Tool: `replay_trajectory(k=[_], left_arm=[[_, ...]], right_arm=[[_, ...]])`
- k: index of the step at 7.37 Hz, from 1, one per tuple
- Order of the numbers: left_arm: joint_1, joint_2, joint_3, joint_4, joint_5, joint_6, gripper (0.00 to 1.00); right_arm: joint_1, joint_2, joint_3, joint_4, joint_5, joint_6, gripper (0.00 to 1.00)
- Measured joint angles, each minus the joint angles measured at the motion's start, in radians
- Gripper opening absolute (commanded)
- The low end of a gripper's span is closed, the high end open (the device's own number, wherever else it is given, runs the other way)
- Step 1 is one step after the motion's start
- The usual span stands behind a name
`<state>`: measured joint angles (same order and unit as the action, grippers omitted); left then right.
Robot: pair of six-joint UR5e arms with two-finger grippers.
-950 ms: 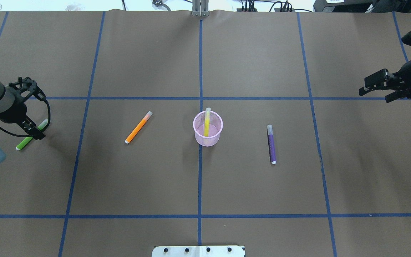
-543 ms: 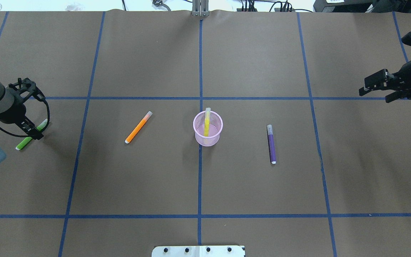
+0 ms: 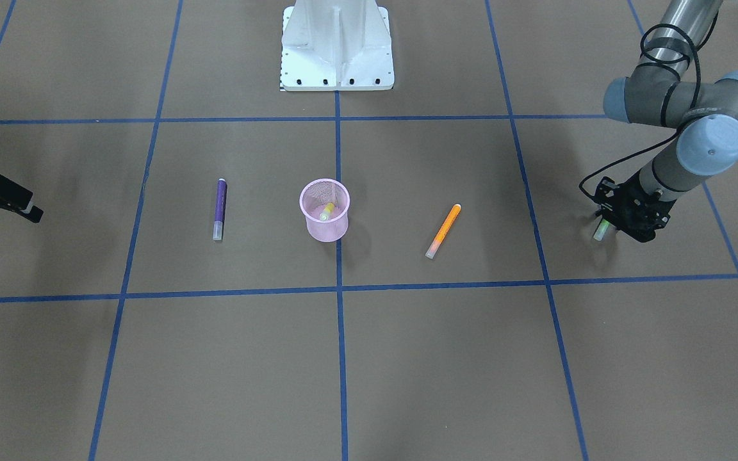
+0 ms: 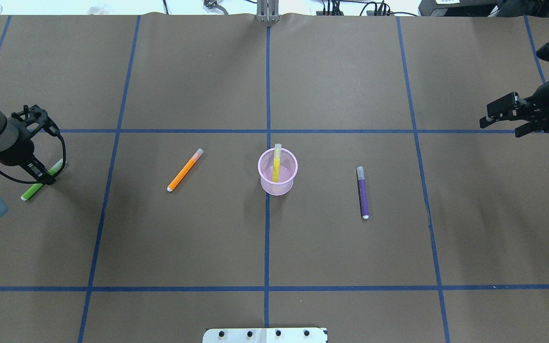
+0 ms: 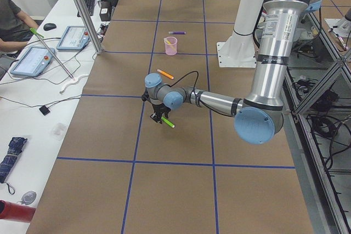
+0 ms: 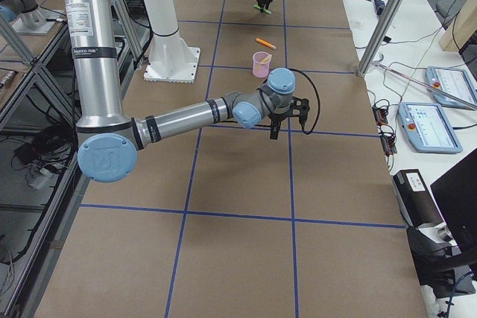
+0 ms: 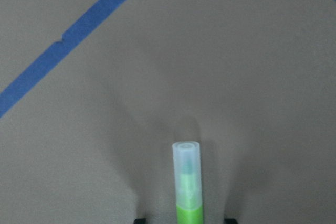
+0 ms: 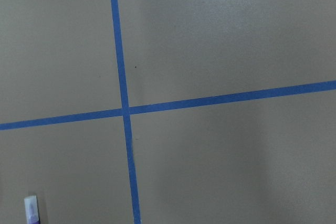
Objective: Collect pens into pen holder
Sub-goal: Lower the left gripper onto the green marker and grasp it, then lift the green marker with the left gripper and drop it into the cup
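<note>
Brown paper covers the table, crossed by blue tape lines, and we find the pink mesh cup standing upright at its middle, right on the centre line. One yellow pen already stands in the cup, leaning, its pale cap poking above the rim on the side away from the robot.

Near the table's left edge we see the left gripper low over the green pen, which lies flat on the paper. From the left wrist camera the pen runs up between the two fingertips with clear space on either side, so the jaws are spread and straddle it without pinching.

Between that pen and the cup lies the orange pen, slanted, well apart from both. On the cup's other side lies the purple pen, nearly parallel to the centre line.

Close to the right edge the right gripper hangs above bare paper, fingers apart and holding nothing.

At the robot's edge sits the white base plate.
</note>
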<state>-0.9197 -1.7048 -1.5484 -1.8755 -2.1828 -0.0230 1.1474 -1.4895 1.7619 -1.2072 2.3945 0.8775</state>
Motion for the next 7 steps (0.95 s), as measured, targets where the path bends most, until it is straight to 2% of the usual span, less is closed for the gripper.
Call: replay_trajectory(k=[3,5,7], left_arm=[[-0.021,-0.005,-0.016,0.038,-0.004,-0.002,0.00],[-0.044,-0.058,-0.104,0.165,-0.008,-0.002,0.00],[-0.049,-0.144,-0.201,0.220,-0.005,-0.013,0.00]], right_arm=[[0.000,0.004,0.002,0.000,0.000,0.001,1.00],[0.001,0.006,0.008,0.000,0.001,0.003,1.00],[0.004,0.008,0.012,0.001,0.000,0.004,1.00]])
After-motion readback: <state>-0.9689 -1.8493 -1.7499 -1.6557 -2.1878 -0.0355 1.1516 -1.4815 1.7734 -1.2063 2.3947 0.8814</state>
